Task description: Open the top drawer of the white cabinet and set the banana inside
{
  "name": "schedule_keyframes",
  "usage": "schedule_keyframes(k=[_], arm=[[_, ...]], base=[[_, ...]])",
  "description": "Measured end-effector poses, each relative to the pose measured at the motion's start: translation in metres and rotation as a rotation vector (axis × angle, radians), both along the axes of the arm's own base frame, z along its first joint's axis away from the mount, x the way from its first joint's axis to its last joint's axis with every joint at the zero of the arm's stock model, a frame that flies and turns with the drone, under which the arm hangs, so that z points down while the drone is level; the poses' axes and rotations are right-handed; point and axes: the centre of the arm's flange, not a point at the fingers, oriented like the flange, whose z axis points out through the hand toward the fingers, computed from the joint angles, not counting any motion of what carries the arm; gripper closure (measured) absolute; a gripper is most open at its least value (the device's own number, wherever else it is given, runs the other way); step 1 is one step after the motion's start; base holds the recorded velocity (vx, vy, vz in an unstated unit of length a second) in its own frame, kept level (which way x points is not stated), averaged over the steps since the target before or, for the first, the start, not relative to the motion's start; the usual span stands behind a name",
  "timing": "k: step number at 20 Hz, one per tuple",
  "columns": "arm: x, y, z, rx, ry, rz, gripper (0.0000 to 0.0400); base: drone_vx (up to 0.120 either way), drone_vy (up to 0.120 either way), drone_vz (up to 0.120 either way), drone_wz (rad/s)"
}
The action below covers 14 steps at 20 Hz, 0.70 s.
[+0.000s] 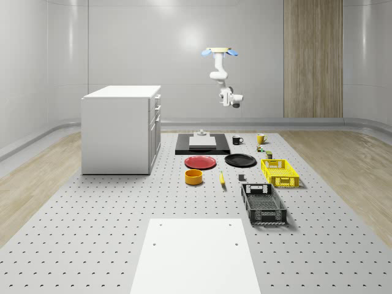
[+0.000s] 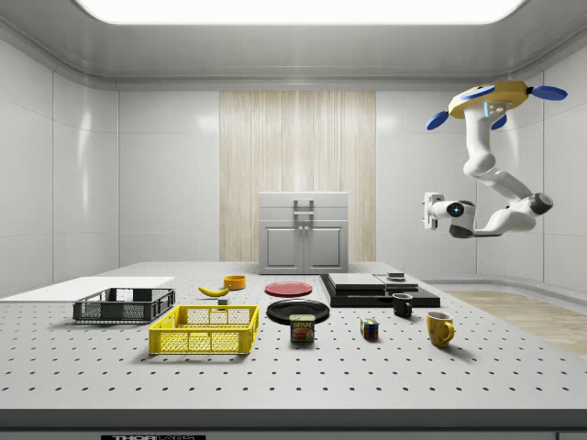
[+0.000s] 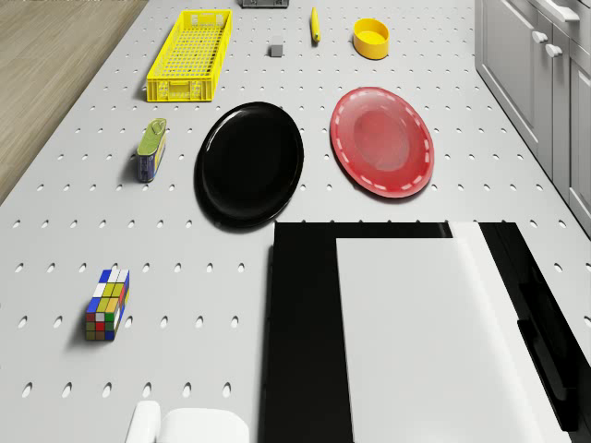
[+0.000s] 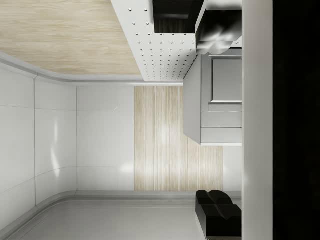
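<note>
Clearly, you had the blue-rotored quadrotor drone (image 1: 221, 52) hovering high and well out from the drawer front of the white block cabinet (image 1: 120, 128), its white arm hanging with the two-finger gripper (image 2: 429, 210) turned level toward that front, presumably to line up on the top drawer (image 2: 304, 201), which was not yet open. I could not tell whether the fingers were apart or together. The small yellow banana (image 1: 222, 179) lay on the perforated table, further out from the cabinet than the round orange bowl (image 1: 193, 177), untouched until the drawer gave it somewhere to go.
</note>
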Motion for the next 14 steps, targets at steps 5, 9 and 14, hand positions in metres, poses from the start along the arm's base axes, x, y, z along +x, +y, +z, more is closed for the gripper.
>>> schedule_keyframes(k=[5,9,14], arm=[[0.0,0.0,-0.0005,0.005,0.0,0.0,0.0],[0.0,0.0,-0.0007,0.006,0.0,0.0,0.0],[0.0,-0.0001,-0.0008,0.007,0.0,0.0,0.0]], base=[[0.12,-0.12,0.12,0.0],[0.12,-0.12,0.12,0.0],[0.12,-0.12,0.12,0.0]])
